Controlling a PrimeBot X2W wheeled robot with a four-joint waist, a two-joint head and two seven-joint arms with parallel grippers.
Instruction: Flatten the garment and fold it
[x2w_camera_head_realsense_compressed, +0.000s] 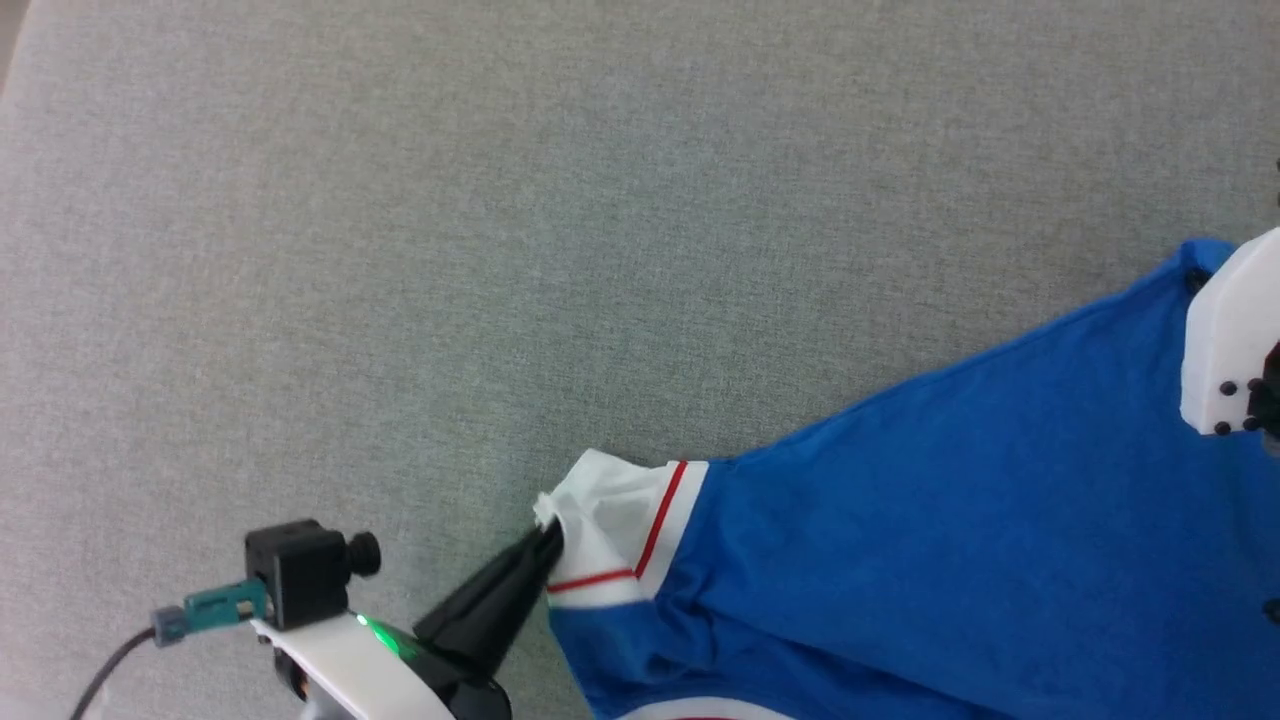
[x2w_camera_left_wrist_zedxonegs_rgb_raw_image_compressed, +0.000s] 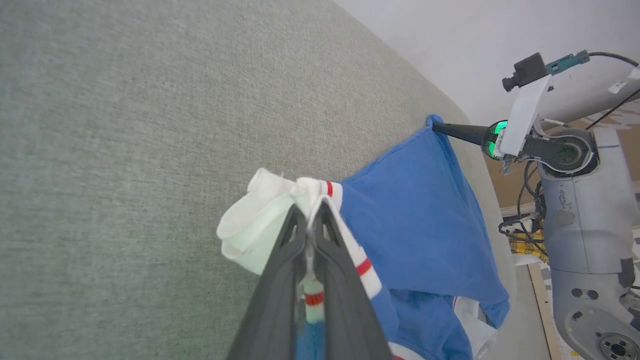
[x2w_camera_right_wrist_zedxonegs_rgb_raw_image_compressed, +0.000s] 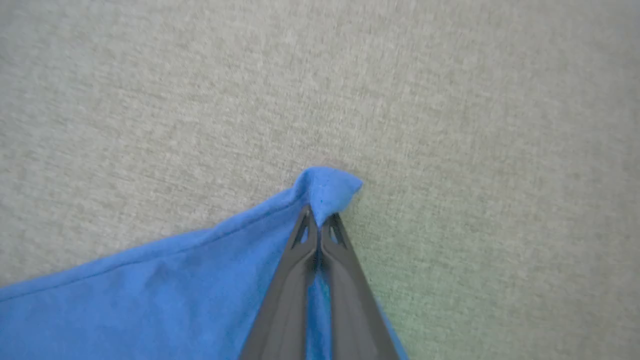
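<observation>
**On a grey-green fabric surface (x2w_camera_head_realsense_compressed: 500, 200), a blue garment (x2w_camera_head_realsense_compressed: 900, 530) is pinched at two points**

In the lower right of the head view lies the garment, royal blue, spreading from the bottom centre up to the right edge. Its white sleeve (x2w_camera_head_realsense_compressed: 610, 510), trimmed with thin red stripes, bunches at the lower centre. The left gripper (x2w_camera_head_realsense_compressed: 548, 540) rises from the lower left, its two dark fingers pressed together on the sleeve's white edge.

In the left wrist view those fingers close on the crumpled white cuff at mid-frame. Blue fabric stretches to the upper right, where the right gripper (x2w_camera_left_wrist_zedxonegs_rgb_raw_image_compressed: 436, 127) pinches a blue corner. In the right wrist view its fingers meet at the centre, clamped on that corner, which pokes up just past the tips. A white wrist housing (x2w_camera_head_realsense_compressed: 1230, 330) sits at the head view's right edge, over the garment's upper corner.
</observation>
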